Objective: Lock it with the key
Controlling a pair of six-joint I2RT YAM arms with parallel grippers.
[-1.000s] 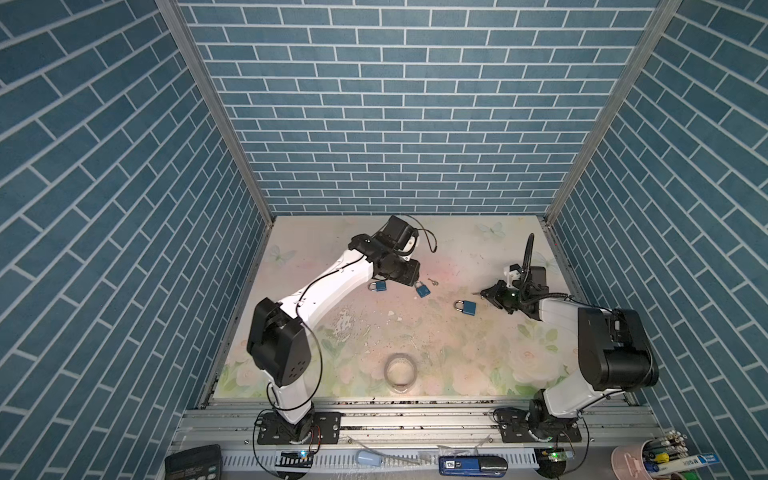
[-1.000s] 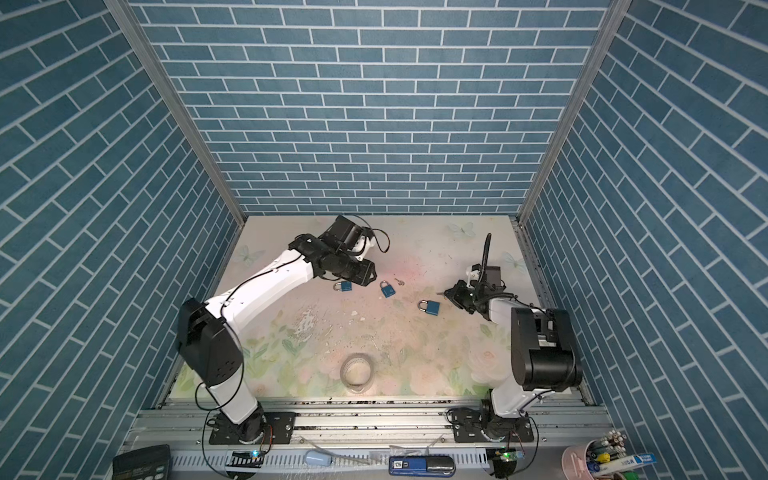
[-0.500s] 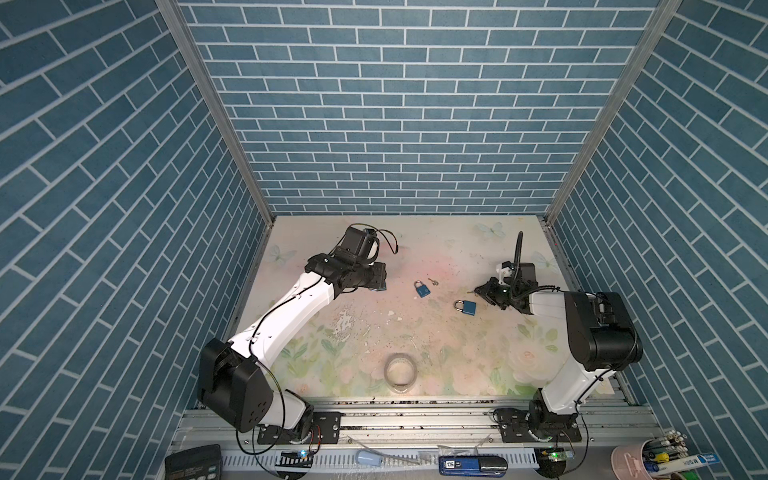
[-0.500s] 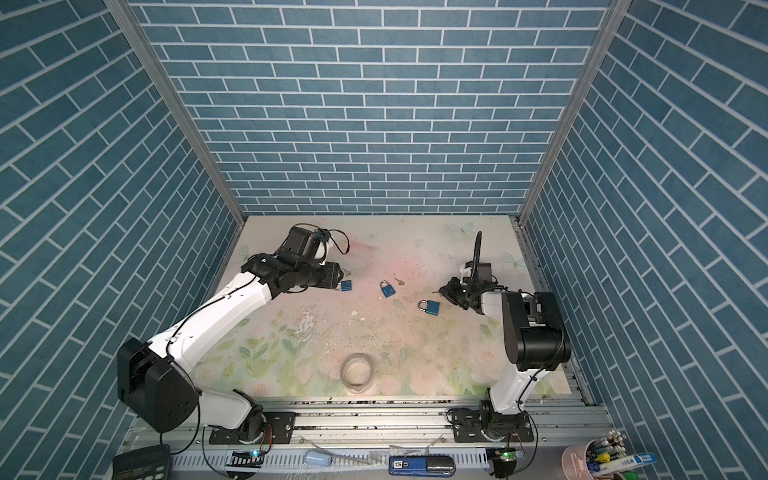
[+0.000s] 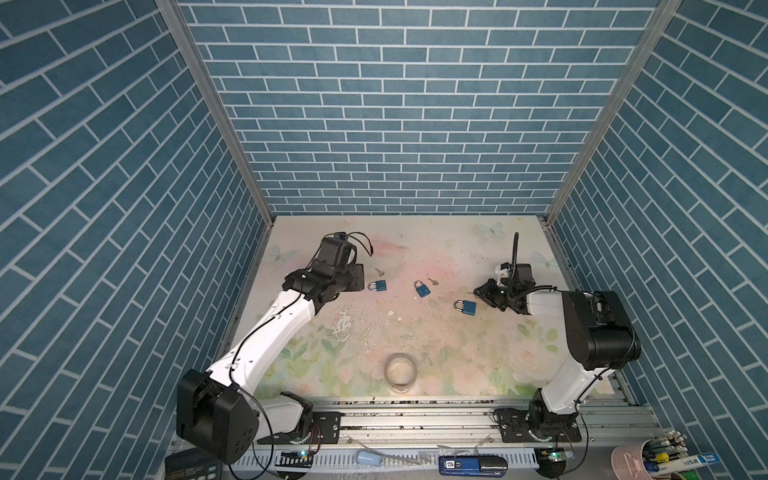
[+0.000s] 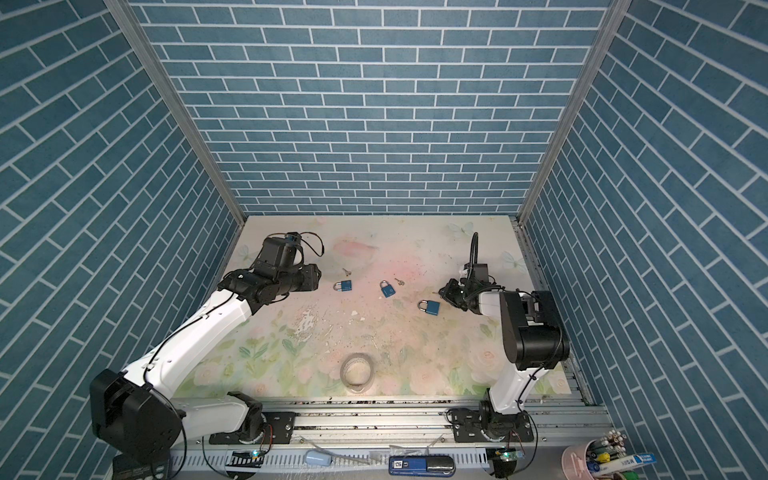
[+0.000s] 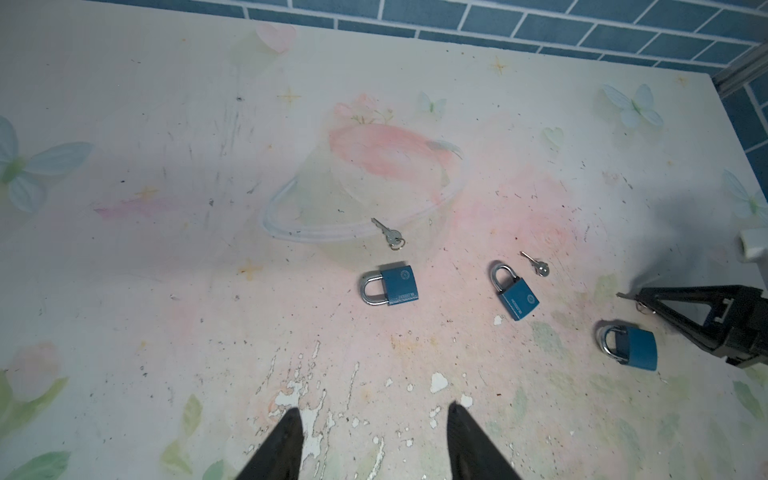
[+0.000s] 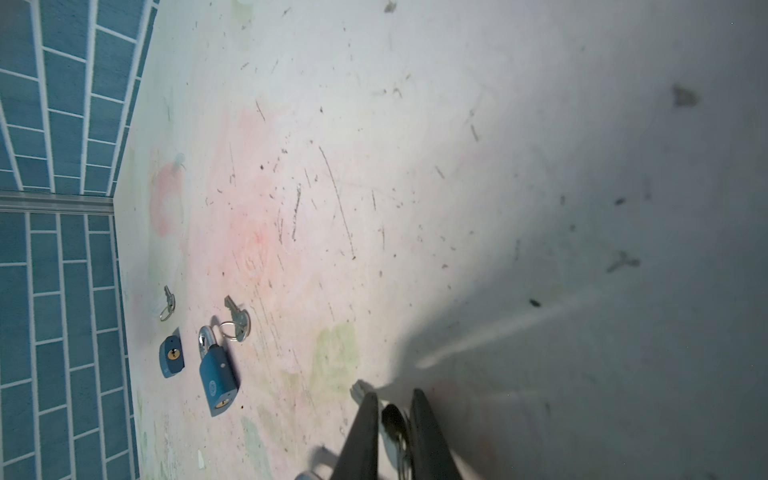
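A small silver key [image 8: 392,419] sits between the fingers of the right gripper [image 8: 392,395], low over the right side of the flowered counter [image 5: 415,249]. In the left wrist view its blade pokes out past the fingertips and its ring shows just under them. The jaws stand a narrow way apart, and it cannot be told whether they pinch the key or merely flank it.

Just beside that gripper, but not touching it, a blue padlock [image 5: 466,306] lies flat with its steel loop pointing away from the gripper. Two more blue locks lie farther left in both top views: a middle padlock [image 5: 422,289] and a left padlock [image 5: 378,286], well apart from each other. Each has a loose key close by on its far side. A second key [image 5: 433,281] lies near the middle padlock and a third key [image 5: 379,272] near the left one; neither touches its lock.

The left gripper [image 7: 372,409] is released and empty, its fingers spread wide with only scuffed counter between them. In a top view the left gripper [image 5: 359,277] is just beside the left padlock.

A roll of tape [image 5: 400,386] lies near the counter's front edge, well apart from the locks and both arms.
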